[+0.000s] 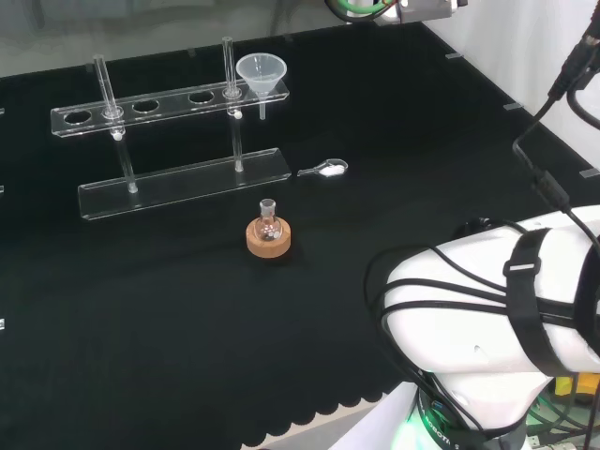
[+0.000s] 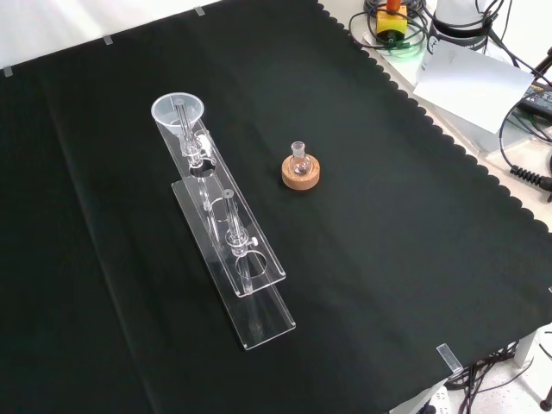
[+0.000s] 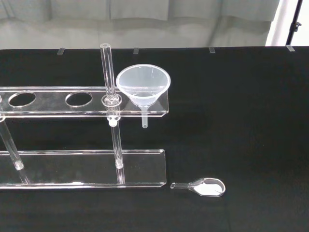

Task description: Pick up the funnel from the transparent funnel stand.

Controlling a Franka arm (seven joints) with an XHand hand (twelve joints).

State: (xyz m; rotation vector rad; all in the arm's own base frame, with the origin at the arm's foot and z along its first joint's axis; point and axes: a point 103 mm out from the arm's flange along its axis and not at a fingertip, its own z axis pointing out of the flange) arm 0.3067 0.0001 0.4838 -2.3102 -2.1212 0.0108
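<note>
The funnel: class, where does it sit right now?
In the head view the funnel sits in the rightmost hole of the clear stand, a little left of centre near the top of the cloth, with the spoon just below it.

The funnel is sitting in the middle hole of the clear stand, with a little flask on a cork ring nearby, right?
Not the middle hole. The funnel sits in the end hole of the clear stand, as the head view shows. The little flask on its cork ring is nearby.

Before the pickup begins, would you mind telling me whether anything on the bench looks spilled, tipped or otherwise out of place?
Nothing stands out. The funnel sits upright in the end hole of the transparent stand, the small flask is upright on its cork ring, and no spill shows.
</note>
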